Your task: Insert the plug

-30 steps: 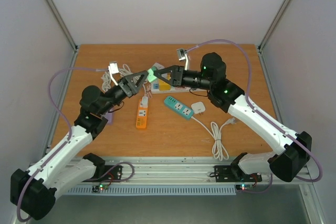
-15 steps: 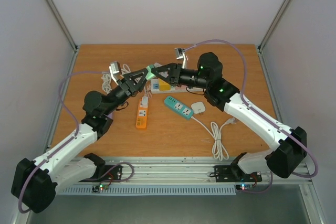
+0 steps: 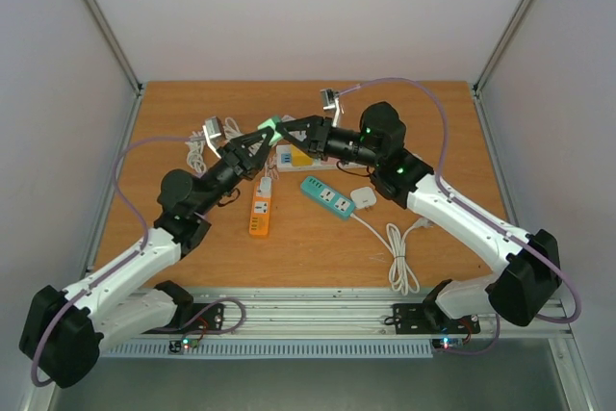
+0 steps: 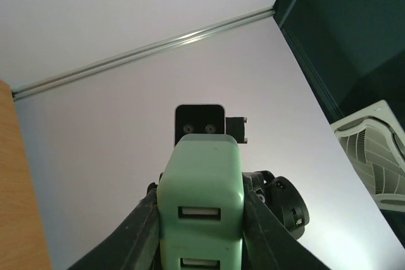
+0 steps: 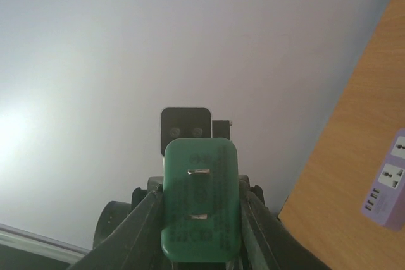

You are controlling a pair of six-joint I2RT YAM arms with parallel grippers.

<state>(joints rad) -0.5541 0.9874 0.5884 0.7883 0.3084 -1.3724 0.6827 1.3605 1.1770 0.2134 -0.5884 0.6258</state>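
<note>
Top external shows the wooden table (image 3: pixel 308 257) filling the middle of the frame, with my 2 arms reaching up from the bottom corners and meeting just above centre. Below that meeting point lie 3 power strips: a white one (image 3: pixel 296 155) nearest under the grippers, a teal one (image 3: pixel 327 196) to its lower right and an orange one (image 3: pixel 260 207) to its lower left. A purple strip (image 5: pixel 386 181) shows only at the right edge of the right wrist view.

The green plug (image 3: pixel 272 128) is up in the air between both hands, clear of the table. My left gripper (image 3: pixel 262 138) is clamped on it, the fingers (image 4: pixel 142 232) pressed against its 2 sides at the bottom of the left wrist view, where I see its slotted back face (image 4: pixel 200 212). My right gripper (image 3: pixel 287 129) is also clamped on it, fingers (image 5: pixel 140 226) hugging both sides, and there the 2 prongs (image 5: pixel 199 172) face that camera.

I judge this to be a hand-over in mid-air, not yet the insertion. With the prongs pointing away from my left palm, the left hand looks better placed to push. Next, I think, the right fingers should let go and back off, then the left should carry the plug down, square the prongs to a socket and press straight in.
</note>
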